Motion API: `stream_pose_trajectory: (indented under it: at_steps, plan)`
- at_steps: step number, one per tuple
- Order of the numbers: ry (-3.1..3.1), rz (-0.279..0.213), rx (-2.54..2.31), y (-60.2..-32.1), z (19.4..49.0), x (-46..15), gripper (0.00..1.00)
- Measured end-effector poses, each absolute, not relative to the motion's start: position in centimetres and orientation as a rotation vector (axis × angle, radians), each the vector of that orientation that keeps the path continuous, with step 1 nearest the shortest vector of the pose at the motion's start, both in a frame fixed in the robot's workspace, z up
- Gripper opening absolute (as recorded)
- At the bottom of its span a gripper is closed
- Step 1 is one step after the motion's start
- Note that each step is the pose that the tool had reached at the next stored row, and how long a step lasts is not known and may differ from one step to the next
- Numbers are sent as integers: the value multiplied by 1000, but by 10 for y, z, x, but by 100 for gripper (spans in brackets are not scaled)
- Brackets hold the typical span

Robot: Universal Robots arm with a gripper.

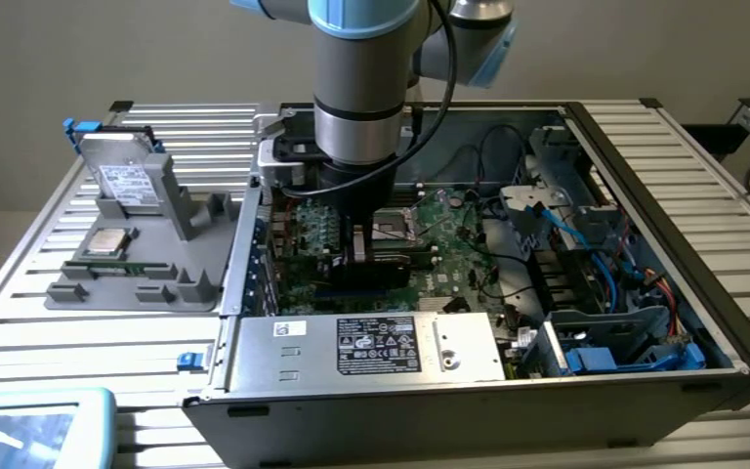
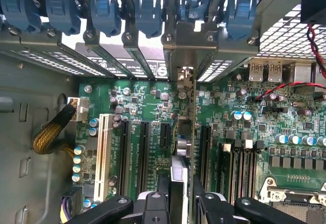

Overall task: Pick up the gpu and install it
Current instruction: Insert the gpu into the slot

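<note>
The gpu [image 2: 184,132] stands edge-on between my fingers, thin and upright over the green motherboard [image 2: 229,107]. Its silver end bracket [image 2: 186,51] sits against the case's rear slot openings. My gripper [image 2: 179,183] is shut on the card's upper edge, with black fingers [image 2: 162,186] on either side. The card's lower edge lies along a slot between the black expansion slots [image 2: 124,152]; whether it is fully seated I cannot tell. In the exterior view my gripper [image 1: 366,244] reaches down into the open computer case [image 1: 687,225], with the gpu [image 1: 382,269] showing dark below it.
A grey tray [image 1: 141,283] at the exterior view's left holds a silver drive [image 1: 128,181] and a processor chip [image 1: 108,241]. The power supply [image 1: 375,347] lies along the case front. Blue cables [image 1: 609,254] and drive bays crowd the right. Blue slot latches [image 2: 107,10] line the rear.
</note>
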State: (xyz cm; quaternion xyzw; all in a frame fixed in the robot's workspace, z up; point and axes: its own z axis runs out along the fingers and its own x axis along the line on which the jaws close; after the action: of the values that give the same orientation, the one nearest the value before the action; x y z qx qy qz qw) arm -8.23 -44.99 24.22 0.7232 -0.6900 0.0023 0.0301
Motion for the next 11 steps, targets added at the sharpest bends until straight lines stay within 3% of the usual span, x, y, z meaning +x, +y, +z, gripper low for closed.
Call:
stream_pose_trajectory:
  at_steps: [11]
  plan:
    - [-2127,7,2230,-450,242,-83,27]
